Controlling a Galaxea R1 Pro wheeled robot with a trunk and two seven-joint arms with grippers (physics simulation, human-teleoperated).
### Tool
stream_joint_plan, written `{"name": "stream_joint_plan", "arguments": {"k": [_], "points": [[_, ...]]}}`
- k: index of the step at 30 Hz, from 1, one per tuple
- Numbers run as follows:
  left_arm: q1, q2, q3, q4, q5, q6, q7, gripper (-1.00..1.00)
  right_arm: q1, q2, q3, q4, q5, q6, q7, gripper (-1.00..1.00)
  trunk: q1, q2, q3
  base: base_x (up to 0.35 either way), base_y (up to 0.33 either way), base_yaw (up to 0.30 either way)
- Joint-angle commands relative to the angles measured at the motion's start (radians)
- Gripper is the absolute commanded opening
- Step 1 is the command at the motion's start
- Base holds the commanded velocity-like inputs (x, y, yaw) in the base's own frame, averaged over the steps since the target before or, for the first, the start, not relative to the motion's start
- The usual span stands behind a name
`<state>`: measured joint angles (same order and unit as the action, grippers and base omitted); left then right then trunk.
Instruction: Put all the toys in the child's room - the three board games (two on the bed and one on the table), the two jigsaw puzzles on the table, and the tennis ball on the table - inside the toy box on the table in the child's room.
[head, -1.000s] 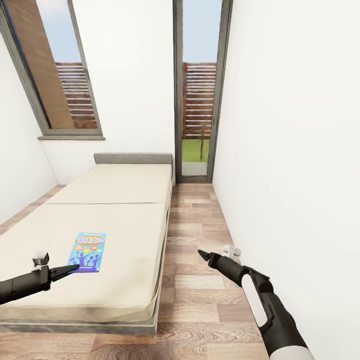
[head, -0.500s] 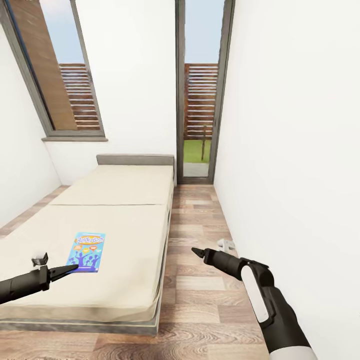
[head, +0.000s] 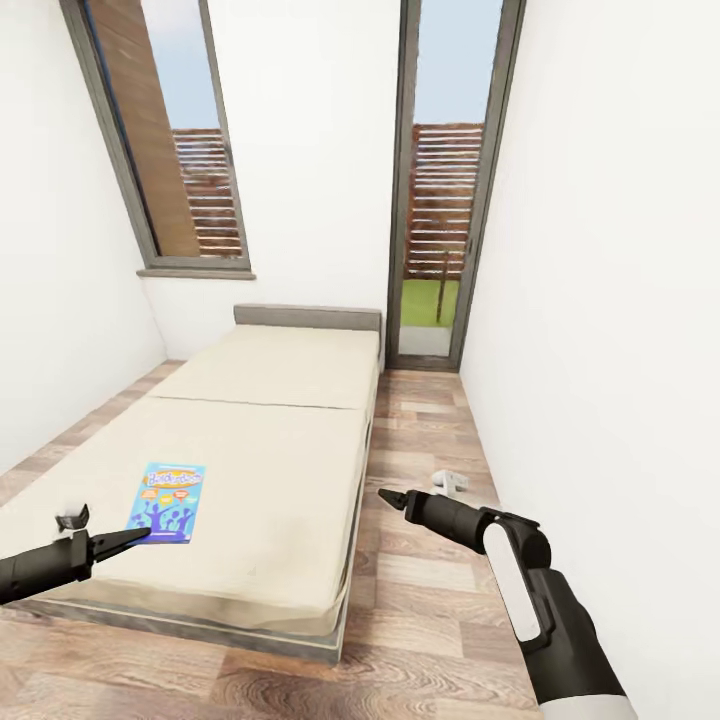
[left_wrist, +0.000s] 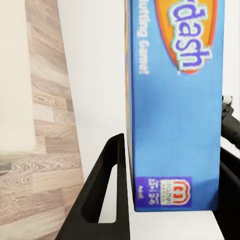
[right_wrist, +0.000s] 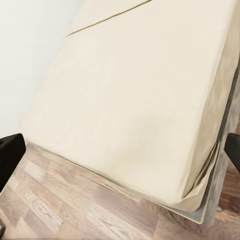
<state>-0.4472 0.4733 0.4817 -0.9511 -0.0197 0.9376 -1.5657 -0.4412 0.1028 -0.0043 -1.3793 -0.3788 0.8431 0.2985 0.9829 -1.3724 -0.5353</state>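
A blue board game (head: 167, 502) with cartoon figures is held in my left gripper, in front of the beige bed (head: 270, 440) in the head view. My left gripper (head: 140, 537) is at the game's near end. In the left wrist view the game (left_wrist: 175, 100) sits between the black fingers (left_wrist: 107, 195), which grip its short end, so the gripper is closed on it. My right gripper (head: 388, 497) hovers over the wood floor beside the bed, open, holding nothing. Its fingertips (right_wrist: 11, 152) frame the mattress corner (right_wrist: 150, 115).
A grey headboard (head: 308, 317) backs the bed under a tall window (head: 190, 150). A glass door (head: 440, 200) closes the far end of the floor aisle. A white wall (head: 620, 300) runs close on the right. A small white part sits on the right gripper.
The whole picture has shifted right, so the camera has moved. The right gripper has drifted slightly left and up. The left gripper stays at the game's near end.
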Motion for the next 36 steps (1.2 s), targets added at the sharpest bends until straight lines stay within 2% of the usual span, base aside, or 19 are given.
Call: {"name": "stream_joint_plan", "arguments": {"k": [1,8,16,26,31,36], "points": [[-0.001,0.0,0.001,0.0,-0.002,0.01,-0.005,-1.0,-0.001,0.0,-0.001,-0.001,0.003,0.005,0.005,1.0,0.0,-0.001,-0.001,0.0,0.0,0.084],[0.001,0.0,0.007,0.002,0.002,0.01,-0.005,-1.0,-0.001,0.0,-0.001,0.0,0.006,0.002,0.005,1.0,0.0,-0.001,-0.001,0.0,0.003,0.082],[0.001,0.025,0.011,0.006,0.004,0.01,-0.005,-1.0,-0.001,0.002,0.0,0.0,0.007,0.002,0.004,1.0,0.0,-0.001,0.003,-0.001,0.211,0.255],[0.001,0.029,0.011,0.006,0.005,0.012,-0.005,-1.0,-0.001,0.003,0.001,0.0,0.008,0.002,0.004,1.0,0.0,-0.001,0.008,-0.053,0.169,0.277],[0.001,0.03,0.012,0.006,0.005,0.012,-0.005,-1.0,-0.001,0.003,0.007,0.002,0.008,0.001,0.002,1.0,-0.019,0.034,0.026,-0.009,0.018,0.279],[0.001,0.03,0.012,0.006,0.005,0.012,-0.005,-1.0,-0.001,0.003,0.056,0.007,0.011,-0.006,0.0,1.0,-0.038,0.069,0.043,-0.001,0.003,0.281]]}}
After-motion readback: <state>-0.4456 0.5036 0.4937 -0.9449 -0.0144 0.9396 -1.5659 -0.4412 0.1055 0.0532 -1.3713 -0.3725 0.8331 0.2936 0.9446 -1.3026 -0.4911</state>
